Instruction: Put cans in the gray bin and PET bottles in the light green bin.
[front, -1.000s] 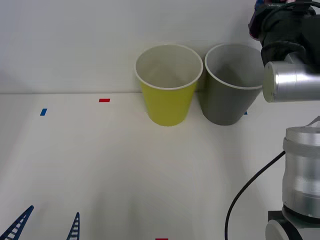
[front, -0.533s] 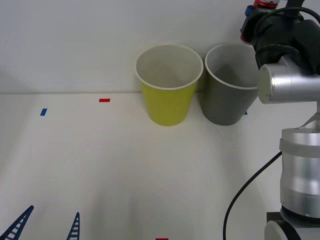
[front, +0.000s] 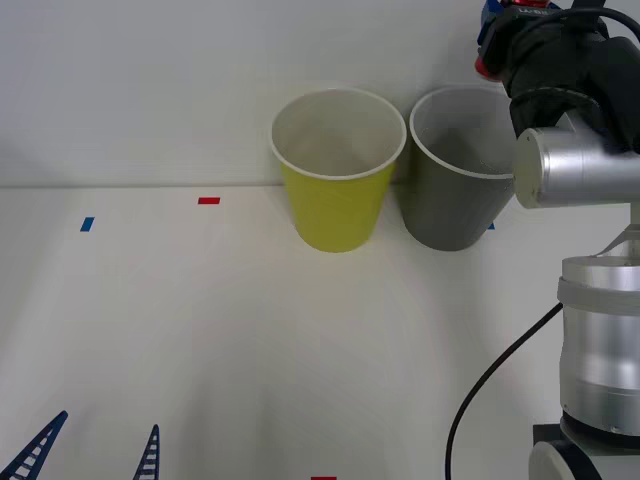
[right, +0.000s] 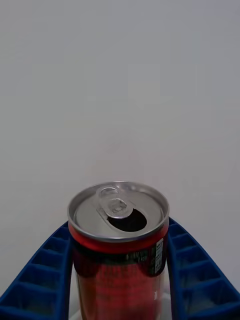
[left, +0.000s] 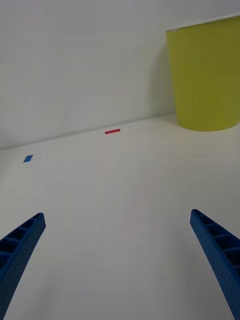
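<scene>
— Right gripper (right: 120, 280) first: what does it hold?

— Its two blue ribbed fingers (right: 45, 270) are opening to let go of the red can (right: 118, 240), which stands upright between them, silver top and pull tab facing up, the mouth open. In the front view that gripper (front: 490, 45) hangs high at the far right, up by the back wall, above the far rim of the gray bin (front: 455, 170).

— And around it, biggest first?

— The white counter (front: 250, 340) carries everything. The right arm's silver joints (front: 590, 300) rise at the right edge and cover part of the gray bin's right side. The light green bin (front: 337, 170) stands upright just beside the gray one, on its left; whether they touch, I cannot tell. Small tape marks lie on the counter: a red one (front: 208, 200) and a blue one (front: 87, 224) to the left of the bins.

— The left gripper?

— Low at the near left (front: 95, 450), fingers spread wide, nothing between them.

— What differs between views?

— The left wrist view shows the green bin's outer wall (left: 205, 75) and both tape marks. The right wrist view gives the can's top; the front view gives barely a red sliver (front: 481, 68) of it.
</scene>
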